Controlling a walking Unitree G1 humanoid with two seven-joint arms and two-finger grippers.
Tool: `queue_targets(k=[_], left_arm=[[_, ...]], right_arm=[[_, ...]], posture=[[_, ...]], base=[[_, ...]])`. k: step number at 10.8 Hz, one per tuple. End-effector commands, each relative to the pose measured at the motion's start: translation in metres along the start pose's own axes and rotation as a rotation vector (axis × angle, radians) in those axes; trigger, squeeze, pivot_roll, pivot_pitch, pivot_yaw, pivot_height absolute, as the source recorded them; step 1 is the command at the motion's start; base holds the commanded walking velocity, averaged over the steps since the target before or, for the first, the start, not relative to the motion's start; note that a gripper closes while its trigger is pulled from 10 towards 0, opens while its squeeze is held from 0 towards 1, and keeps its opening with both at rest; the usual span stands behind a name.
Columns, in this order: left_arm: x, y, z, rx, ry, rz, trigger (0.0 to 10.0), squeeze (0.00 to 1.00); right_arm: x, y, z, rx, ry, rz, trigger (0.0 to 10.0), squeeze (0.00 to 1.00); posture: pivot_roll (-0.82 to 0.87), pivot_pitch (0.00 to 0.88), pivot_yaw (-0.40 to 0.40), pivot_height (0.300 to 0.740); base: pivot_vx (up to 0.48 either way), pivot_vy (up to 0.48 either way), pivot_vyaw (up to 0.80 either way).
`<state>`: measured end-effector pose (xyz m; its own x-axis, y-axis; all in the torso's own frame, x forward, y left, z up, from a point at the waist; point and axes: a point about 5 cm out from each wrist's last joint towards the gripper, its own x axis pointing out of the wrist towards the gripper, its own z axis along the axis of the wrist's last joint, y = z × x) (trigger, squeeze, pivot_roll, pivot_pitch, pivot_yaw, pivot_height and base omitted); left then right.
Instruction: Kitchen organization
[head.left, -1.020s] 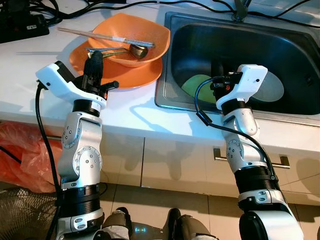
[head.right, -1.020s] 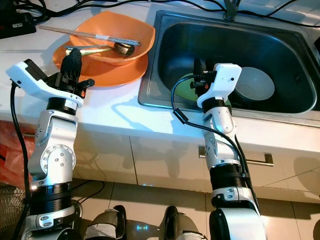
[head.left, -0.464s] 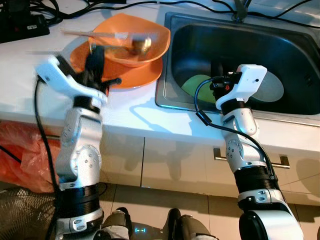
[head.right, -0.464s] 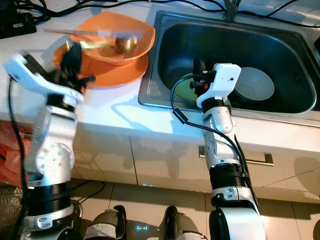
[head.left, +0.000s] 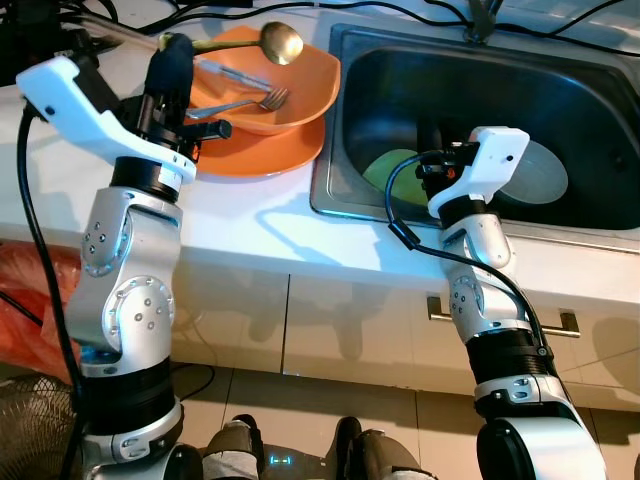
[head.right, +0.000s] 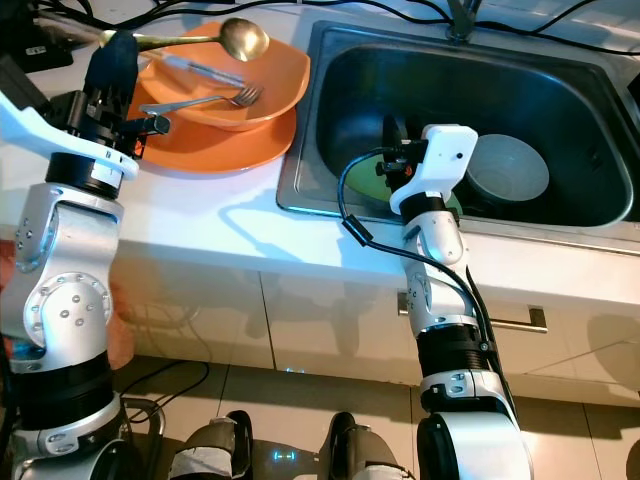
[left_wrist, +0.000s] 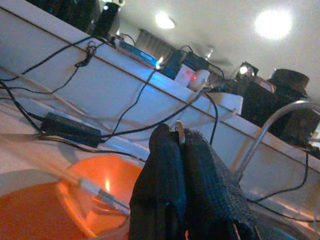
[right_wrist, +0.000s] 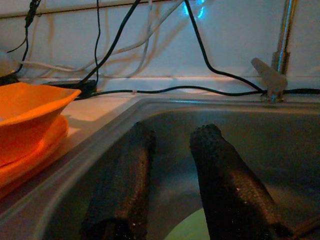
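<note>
My left gripper (head.left: 172, 52) is shut on the handle of a brass spoon (head.left: 282, 42) and holds it in the air above the orange bowl (head.left: 300, 88). The left wrist view shows the thin handle pinched between the fingertips (left_wrist: 172, 142). The bowl stands on an orange plate (head.left: 262, 155) on the white counter and holds a fork (head.left: 248, 102) and chopsticks (head.left: 228, 74). My right gripper (right_wrist: 170, 190) is open, low inside the steel sink (head.left: 590, 232), over a green plate (head.left: 385, 172). A pale bowl (head.right: 512, 170) lies in the sink beside it.
Black cables and a power strip (head.left: 30, 45) run along the back of the counter behind the orange dishes. The faucet base (head.left: 482, 20) rises at the sink's far edge. Cabinet fronts with a metal handle (head.left: 565, 322) lie below the counter.
My left arm has risen and lifted the spoon out of the orange bowl. The chopsticks shifted inside the bowl and a fork now shows. The right arm has stayed still.
</note>
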<state>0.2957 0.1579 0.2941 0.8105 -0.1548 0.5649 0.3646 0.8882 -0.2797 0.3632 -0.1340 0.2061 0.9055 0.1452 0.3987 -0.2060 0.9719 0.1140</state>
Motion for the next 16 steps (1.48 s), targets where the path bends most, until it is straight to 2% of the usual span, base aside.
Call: queue_targets(k=[1,3,6,7,8,10,13,15,16], left_arm=[[0.002,-0.010,0.001,0.010,0.011,-0.044,10.0,0.00],[0.004,-0.016,0.002,-0.008,0.017,-0.067,10.0,0.00],[0.010,-0.019,0.008,-0.059,-0.033,-0.065,10.0,0.00],[0.015,-0.031,0.012,-0.130,-0.075,-0.107,10.0,0.00],[0.017,-0.036,0.011,-0.162,-0.077,-0.121,10.0,0.00],[0.019,-0.048,-0.011,-0.272,-0.022,-0.157,10.0,0.00],[0.021,-0.055,-0.028,-0.349,0.031,-0.176,10.0,0.00],[0.024,-0.056,-0.038,-0.391,0.048,-0.175,10.0,0.00],[0.025,-0.056,-0.041,-0.398,0.057,-0.173,10.0,0.00]], right_arm=[[-0.001,-0.001,-0.003,-0.001,0.012,0.003,10.0,0.00],[-0.001,-0.001,-0.003,-0.004,0.013,0.002,10.0,0.00],[-0.001,0.000,-0.003,-0.001,0.012,0.004,10.0,0.00],[-0.001,0.000,-0.005,0.000,0.016,0.003,10.0,0.00],[-0.001,0.000,-0.005,0.000,0.018,0.001,10.0,0.00],[-0.001,0.000,-0.005,0.000,0.017,0.003,10.0,0.00],[-0.001,-0.002,-0.006,0.121,0.029,-0.018,10.0,0.00],[0.000,0.002,-0.006,0.346,0.049,-0.003,10.0,0.00],[0.000,0.004,-0.004,0.425,0.049,0.002,10.0,0.00]], posture=[[0.28,0.206,-0.098,0.740],[0.27,0.208,-0.096,0.740],[0.27,0.204,-0.094,0.740],[0.27,0.204,-0.094,0.740],[0.27,0.202,-0.095,0.740],[0.26,0.199,-0.092,0.740],[0.25,0.193,-0.082,0.740],[0.24,0.188,-0.075,0.740],[0.23,0.186,-0.073,0.740]], base=[[0.000,0.000,0.00],[0.000,0.000,0.00],[0.000,0.000,0.00],[0.000,0.000,0.00],[0.000,0.000,0.00],[0.000,0.000,0.00],[0.000,0.000,0.00],[0.000,0.000,0.00],[0.000,0.000,0.00]])
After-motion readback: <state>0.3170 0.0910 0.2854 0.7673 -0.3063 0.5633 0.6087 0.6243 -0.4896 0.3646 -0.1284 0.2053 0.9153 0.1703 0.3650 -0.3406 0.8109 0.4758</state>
